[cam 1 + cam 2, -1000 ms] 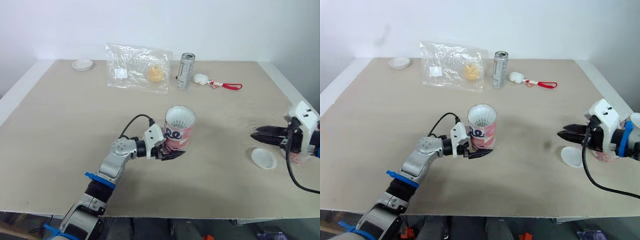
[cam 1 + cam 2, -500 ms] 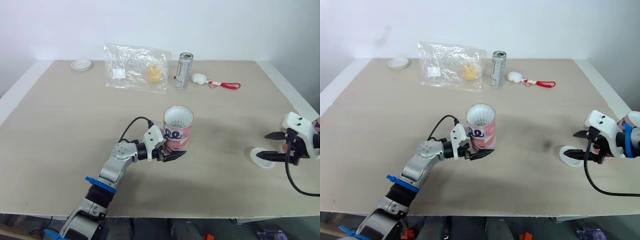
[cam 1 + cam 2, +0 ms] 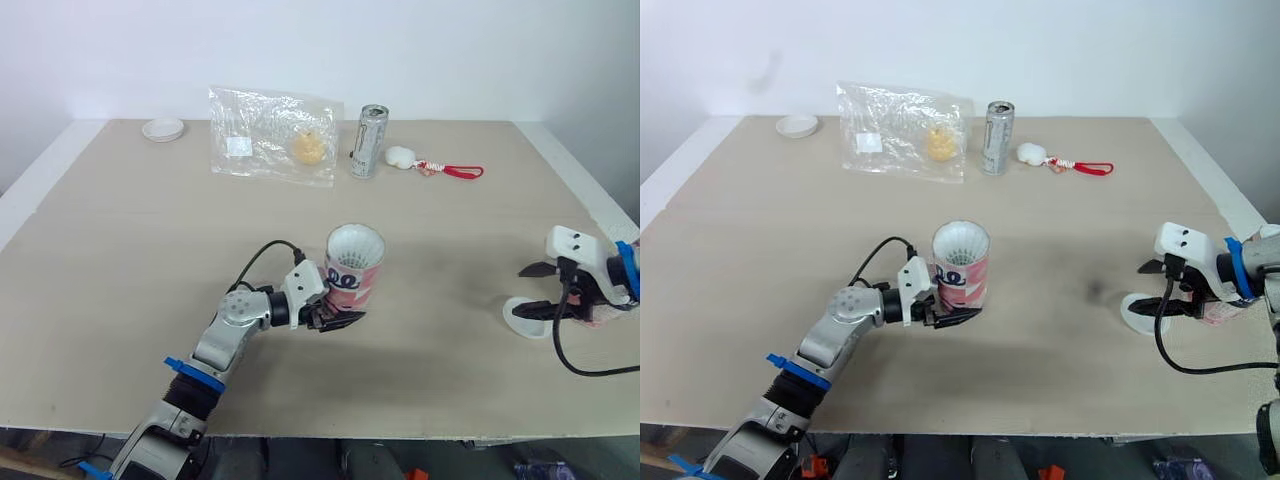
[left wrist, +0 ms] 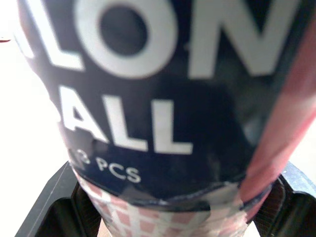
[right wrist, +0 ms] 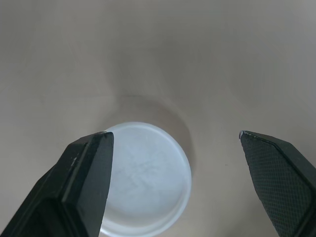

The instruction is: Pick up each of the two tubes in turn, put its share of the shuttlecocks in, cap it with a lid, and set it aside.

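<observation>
Tube (image 3: 354,268), pink and white, is held upright near the middle of the table (image 3: 120,250). The left gripper (image 3: 335,318) clamps it low, probably steadying its open, feather-filled mouth for capping. The right gripper (image 3: 520,291) hangs with fingers spread wide over a white lid (image 3: 527,318) by the table's right edge, apparently lined up to grasp it. The right wrist view reveals the lid lying off-centre, nearer one finger. The left wrist view adds the tube's lettering.

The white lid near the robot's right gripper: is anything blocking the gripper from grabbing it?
No, nothing visible. The right gripper is open and points at the white lid, which lies alone on the table.
</observation>
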### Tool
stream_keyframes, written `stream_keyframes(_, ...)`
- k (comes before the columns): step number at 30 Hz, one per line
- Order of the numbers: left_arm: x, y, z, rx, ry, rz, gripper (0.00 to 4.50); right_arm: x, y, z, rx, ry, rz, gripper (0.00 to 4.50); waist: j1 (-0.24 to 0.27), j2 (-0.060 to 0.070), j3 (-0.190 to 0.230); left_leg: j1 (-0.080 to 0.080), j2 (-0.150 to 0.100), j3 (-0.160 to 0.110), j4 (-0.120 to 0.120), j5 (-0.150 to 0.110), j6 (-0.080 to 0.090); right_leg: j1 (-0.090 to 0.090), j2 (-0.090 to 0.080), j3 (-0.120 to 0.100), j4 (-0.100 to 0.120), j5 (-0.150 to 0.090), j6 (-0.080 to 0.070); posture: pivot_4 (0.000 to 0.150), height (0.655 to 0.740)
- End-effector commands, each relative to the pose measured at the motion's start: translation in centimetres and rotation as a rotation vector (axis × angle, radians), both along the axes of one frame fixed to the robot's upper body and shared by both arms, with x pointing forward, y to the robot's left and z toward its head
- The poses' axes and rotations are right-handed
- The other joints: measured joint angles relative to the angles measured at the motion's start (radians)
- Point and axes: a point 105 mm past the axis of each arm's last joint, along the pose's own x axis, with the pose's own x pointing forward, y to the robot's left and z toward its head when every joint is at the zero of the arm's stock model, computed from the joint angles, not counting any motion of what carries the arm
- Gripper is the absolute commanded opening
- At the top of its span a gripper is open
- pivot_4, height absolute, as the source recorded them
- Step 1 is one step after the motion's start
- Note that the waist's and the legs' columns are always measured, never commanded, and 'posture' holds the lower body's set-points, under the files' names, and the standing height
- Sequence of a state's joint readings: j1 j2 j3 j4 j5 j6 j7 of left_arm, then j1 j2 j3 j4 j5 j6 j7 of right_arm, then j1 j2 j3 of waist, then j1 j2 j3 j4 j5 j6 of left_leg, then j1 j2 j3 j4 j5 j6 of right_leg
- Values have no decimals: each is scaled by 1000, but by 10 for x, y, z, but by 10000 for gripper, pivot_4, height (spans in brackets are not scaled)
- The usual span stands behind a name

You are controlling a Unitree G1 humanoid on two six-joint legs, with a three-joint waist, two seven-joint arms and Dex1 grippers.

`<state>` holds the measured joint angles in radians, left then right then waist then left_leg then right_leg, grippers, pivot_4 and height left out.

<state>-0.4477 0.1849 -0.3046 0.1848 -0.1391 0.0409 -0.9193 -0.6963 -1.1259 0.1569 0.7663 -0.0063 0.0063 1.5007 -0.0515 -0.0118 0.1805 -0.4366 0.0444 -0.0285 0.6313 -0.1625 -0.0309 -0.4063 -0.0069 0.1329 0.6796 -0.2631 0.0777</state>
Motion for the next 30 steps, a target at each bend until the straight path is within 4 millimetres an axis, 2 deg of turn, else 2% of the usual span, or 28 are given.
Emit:
stream_keyframes(1, -1, -2, 12, -21, -46, -11, 33442, 4, -3, 5, -16, -8, 17, 43791, 0, 0, 0, 0, 0, 0, 0, 0, 0, 0, 0, 0, 0, 0, 0, 1500, 7400)
stream_keyframes(5, -1, -2, 12, -19, -44, -8, 33442, 5, -1, 2, -18, 17, 37, 43791, 0, 0, 0, 0, 0, 0, 0, 0, 0, 0, 0, 0, 0, 0, 0, 1500, 7400)
stream_keyframes(6, -1, -1, 12, -19, -42, -6, 33442, 6, -1, 2, -15, 21, 39, 41485, 0, 0, 0, 0, 0, 0, 0, 0, 0, 0, 0, 0, 0, 0, 0, 1500, 7400)
stream_keyframes(13, -2, 1, 10, -15, -33, 0, 33442, 6, -5, -2, -37, 33, 39, 17295, 0, 0, 0, 0, 0, 0, 0, 0, 0, 0, 0, 0, 0, 0, 0, 1500, 7400)
stream_keyframes(15, -1, 1, 10, -13, -30, 3, 33442, 5, -5, -2, -35, 41, 40, 8174, 0, 0, 0, 0, 0, 0, 0, 0, 0, 0, 0, 0, 0, 0, 0, 1500, 7400)
stream_keyframes(17, 0, 1, 10, -11, -30, 4, 33442, 5, -6, -2, -34, 44, 40, 2154, 0, 0, 0, 0, 0, 0, 0, 0, 0, 0, 0, 0, 0, 0, 0, 1500, 7400)
stream_keyframes(18, 0, 0, 10, -12, -29, 4, 33442, 4, -6, -3, -35, 47, 41, 702, 0, 0, 0, 0, 0, 0, 0, 0, 0, 0, 0, 0, 0, 0, 0, 1500, 7400)
stream_keyframes(24, 2, -1, 9, -9, -24, 4, 33442, 0, -6, -2, -23, 55, 60, 702, 0, 0, 0, 0, 0, 0, 0, 0, 0, 0, 0, 0, 0, 0, 0, 1500, 7400)
stream_keyframes(28, 2, -1, 9, -9, -19, 6, 33442, 5, 3, 8, -2, 8, 95, 702, 0, 0, 0, 0, 0, 0, 0, 0, 0, 0, 0, 0, 0, 0, 0, 1500, 7400)
stream_keyframes(30, 4, 0, 8, -13, -4, 10, 33442, 11, 16, 23, 19, -45, 141, 702, -1, 1, 0, 0, 0, 0, 0, 0, 0, 0, 0, 0, 0, 1, 0, 1500, 7400)
